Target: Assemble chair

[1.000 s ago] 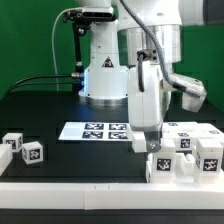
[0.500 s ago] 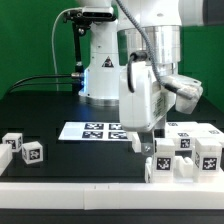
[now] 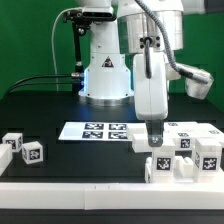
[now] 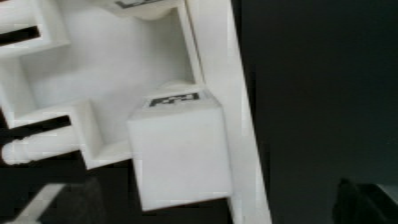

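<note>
- The pincer [image 3: 155,134] hangs point-down from the arm, over the exterior view's left end of the clustered chair pieces [image 3: 188,150]. These stand on the black counter [image 3: 40,110] at that view's right.
- In the wrist view the pincer [image 4: 206,205] stands spread. Its dark fingertips [image 4: 50,203] hang above a white tagged block [image 4: 178,160] of the chair and pinch nothing.
- Two more tagged blocks [image 3: 32,152] sit close together at the exterior view's left, near the white rail [image 3: 70,185].
- The marker board [image 3: 95,130] lies between the two groups.
</note>
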`<state>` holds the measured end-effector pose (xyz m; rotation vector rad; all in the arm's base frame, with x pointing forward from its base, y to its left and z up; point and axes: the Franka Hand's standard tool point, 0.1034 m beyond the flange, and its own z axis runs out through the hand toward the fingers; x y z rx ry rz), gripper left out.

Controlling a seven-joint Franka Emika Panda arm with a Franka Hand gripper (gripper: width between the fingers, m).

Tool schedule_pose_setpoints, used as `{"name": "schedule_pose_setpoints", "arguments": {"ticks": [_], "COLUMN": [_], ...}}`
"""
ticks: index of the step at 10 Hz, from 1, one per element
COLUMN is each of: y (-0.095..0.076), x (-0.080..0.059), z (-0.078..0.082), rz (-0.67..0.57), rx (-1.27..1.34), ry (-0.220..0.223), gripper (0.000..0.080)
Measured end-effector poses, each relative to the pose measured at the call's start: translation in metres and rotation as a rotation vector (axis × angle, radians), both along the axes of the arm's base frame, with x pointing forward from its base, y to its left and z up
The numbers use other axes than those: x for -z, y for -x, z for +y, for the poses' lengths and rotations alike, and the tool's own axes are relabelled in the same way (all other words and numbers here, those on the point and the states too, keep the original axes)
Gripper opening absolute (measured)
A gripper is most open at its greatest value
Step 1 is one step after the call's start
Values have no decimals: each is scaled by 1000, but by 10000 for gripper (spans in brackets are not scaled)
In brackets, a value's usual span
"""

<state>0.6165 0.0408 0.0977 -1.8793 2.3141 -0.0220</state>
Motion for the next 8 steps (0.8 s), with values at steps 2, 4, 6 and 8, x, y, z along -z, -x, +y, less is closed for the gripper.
{"name": "schedule_pose_setpoints", "arguments": {"ticks": [2, 4, 6, 8], "y": [0, 2, 15, 20], "x": [0, -3, -8, -6], "z": [0, 3, 9, 9], "rz": [-5, -35, -82, -105], "rx": [-59, -264, -604, -753], "ry": [9, 36, 87, 124], "gripper": [649, 649, 649, 649]}}
